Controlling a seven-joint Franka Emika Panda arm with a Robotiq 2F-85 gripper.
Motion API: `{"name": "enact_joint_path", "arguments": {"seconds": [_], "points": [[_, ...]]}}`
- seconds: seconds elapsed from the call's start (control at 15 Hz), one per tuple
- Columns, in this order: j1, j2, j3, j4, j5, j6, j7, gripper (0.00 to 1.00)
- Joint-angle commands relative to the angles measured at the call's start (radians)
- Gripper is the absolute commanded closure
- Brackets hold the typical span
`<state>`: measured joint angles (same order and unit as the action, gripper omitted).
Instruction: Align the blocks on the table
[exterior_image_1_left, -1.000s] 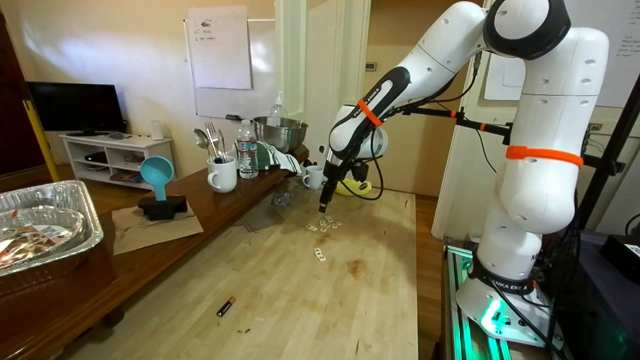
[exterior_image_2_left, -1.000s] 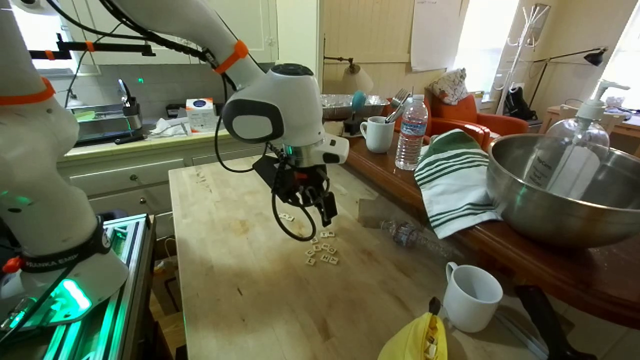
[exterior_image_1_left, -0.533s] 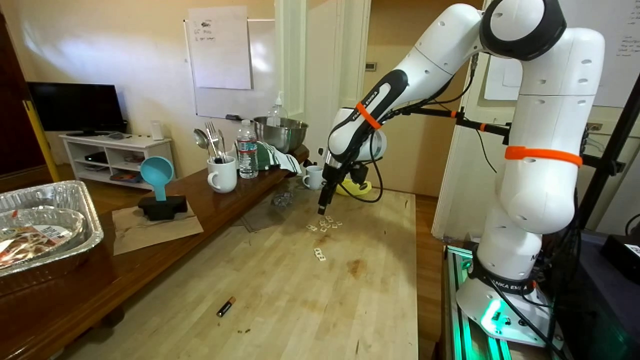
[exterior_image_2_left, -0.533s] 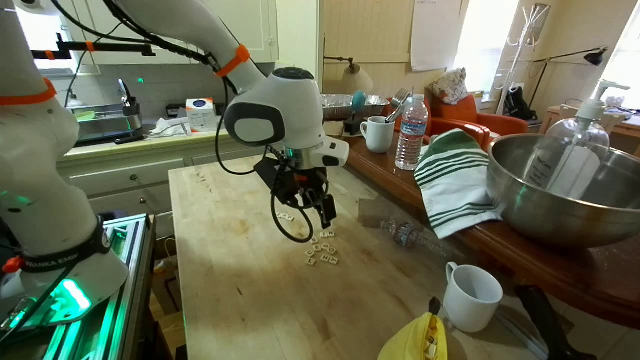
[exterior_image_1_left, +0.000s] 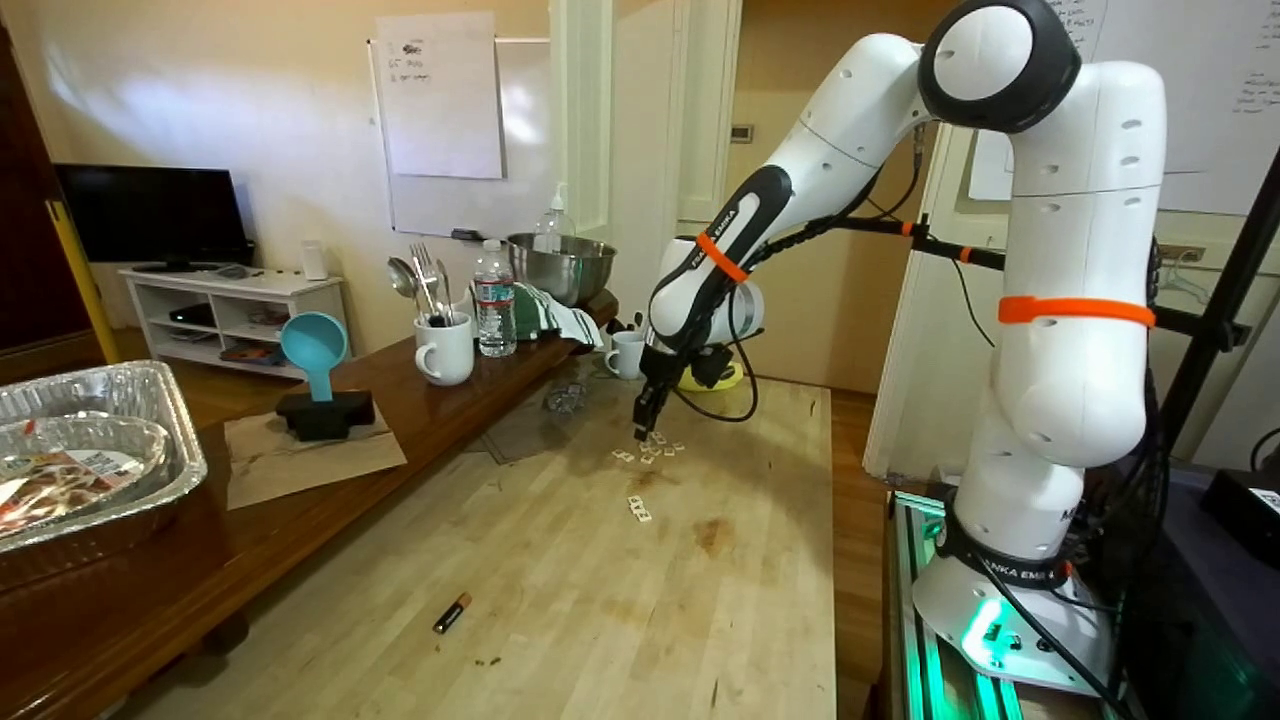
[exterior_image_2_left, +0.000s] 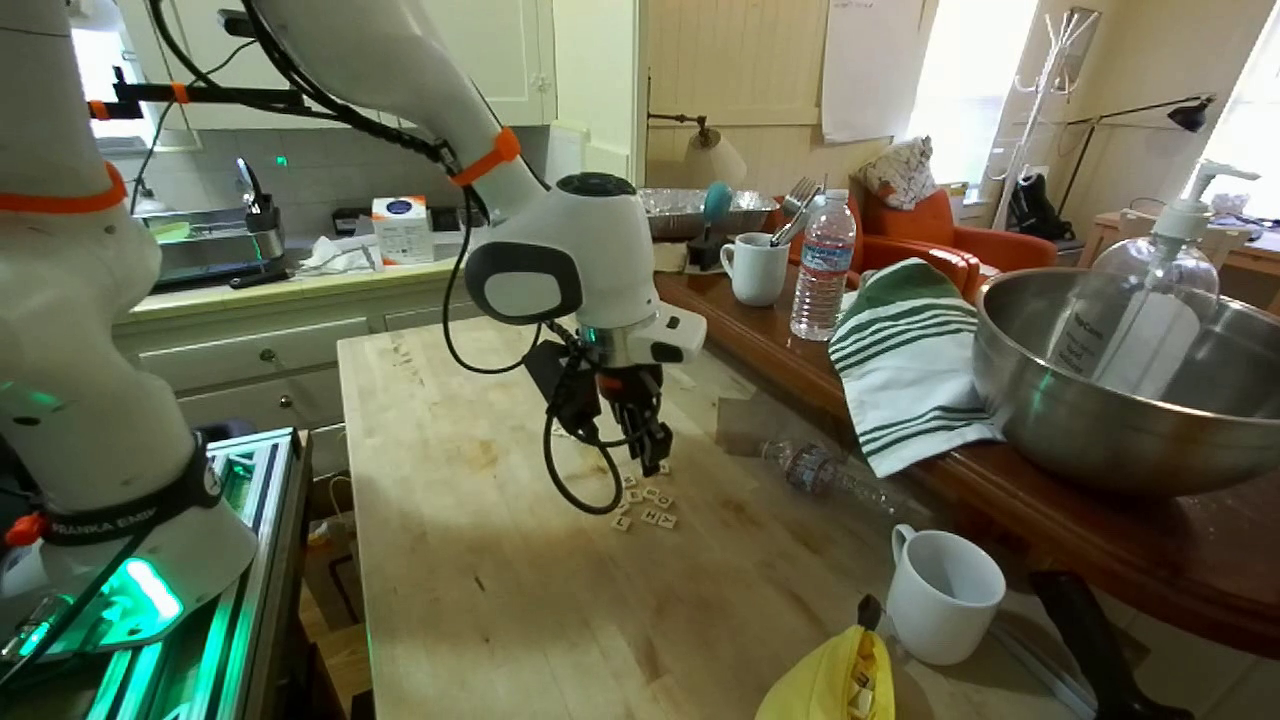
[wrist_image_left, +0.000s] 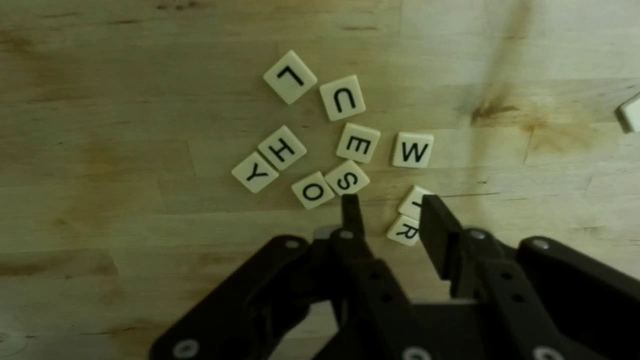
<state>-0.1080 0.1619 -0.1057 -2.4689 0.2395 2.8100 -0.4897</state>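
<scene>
Hovering over the blocks (wrist_image_left: 358, 143), gripper (wrist_image_left: 392, 200) spread, pinching nothing. They sit well in from the edges of the table (exterior_image_1_left: 740, 620). Risk: R block (wrist_image_left: 404, 230) touches a neighbour (wrist_image_left: 410, 202) partly behind a fingertip (wrist_image_left: 434, 209); misaligned descent could tip one or drag both.

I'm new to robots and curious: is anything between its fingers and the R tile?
Nothing visible: in the wrist view, the R tile shows between the open fingers; the neighbouring tile lies beside, not over it.
</scene>
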Motion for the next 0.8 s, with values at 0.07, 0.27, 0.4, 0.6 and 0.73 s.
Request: {"name": "enact_joint_path", "arguments": {"seconds": [0.07, 0.27, 0.4, 0.6, 0.73], "points": [[-0.038, 0.070, 0.026, 0.035, -0.051, 0.028, 0.059, 0.99], [-0.052, 0.093, 0.035, 0.049, -0.065, 0.033, 0.070, 1.00], [-0.061, 0.108, 0.043, 0.060, -0.067, 0.036, 0.067, 1.00], [-0.072, 0.129, 0.055, 0.074, -0.076, 0.046, 0.070, 1.00], [-0.078, 0.146, 0.063, 0.084, -0.082, 0.050, 0.070, 1.00]]}}
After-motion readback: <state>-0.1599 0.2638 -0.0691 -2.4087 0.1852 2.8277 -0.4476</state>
